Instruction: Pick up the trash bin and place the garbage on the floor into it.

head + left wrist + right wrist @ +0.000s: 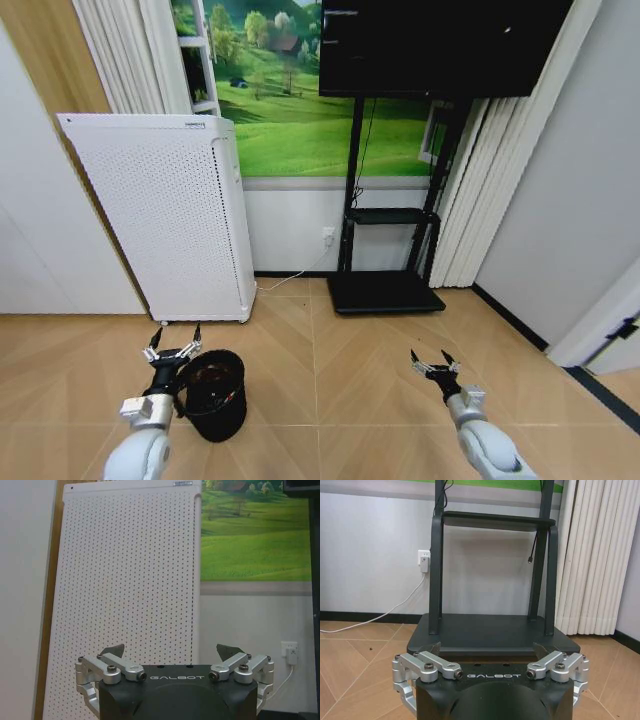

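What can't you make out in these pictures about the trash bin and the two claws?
- Trash bin, head view: its near left side is covered by the left claw and arm, so contact cannot be judged.
- Bin's contents, head view: too dark inside to tell.
- Right claw, open over bare floor: its arm is cut off by the picture's bottom edge.

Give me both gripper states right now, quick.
Left gripper: open, empty, beside the trash bin's rim.
Right gripper: open, empty, over bare floor.
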